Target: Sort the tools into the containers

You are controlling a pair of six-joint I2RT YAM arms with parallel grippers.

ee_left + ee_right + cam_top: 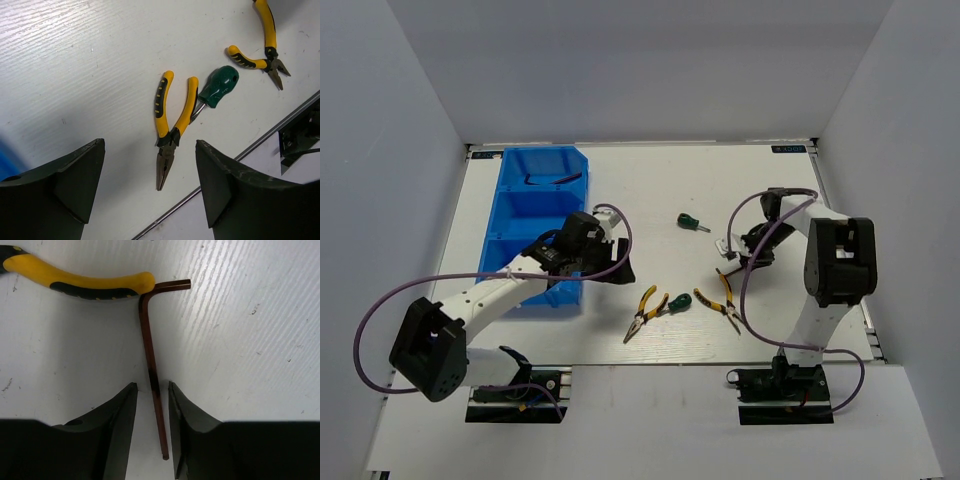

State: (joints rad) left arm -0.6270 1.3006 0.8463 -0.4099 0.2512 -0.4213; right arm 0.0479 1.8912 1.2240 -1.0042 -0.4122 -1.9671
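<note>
The blue bins [520, 205] stand in a row at the left; one dark hex key [545, 181] lies in the far compartment. My left gripper [613, 264] is open and empty beside the bins; in its wrist view it [150, 165] hovers over yellow-and-black pliers [170, 125] that touch a green screwdriver [218, 87], with second pliers [265, 45] beyond. My right gripper [151, 390] is low on the table, its fingers straddling the long arm of a second hex key [150, 340] with a small gap on each side. A pliers handle [80, 282] touches the key's bend.
Another green screwdriver [692, 222] lies alone at mid table. The two pliers [642, 312] [720, 300] and a screwdriver [675, 303] lie near the front edge, between the arms. Grey walls close in the table on three sides.
</note>
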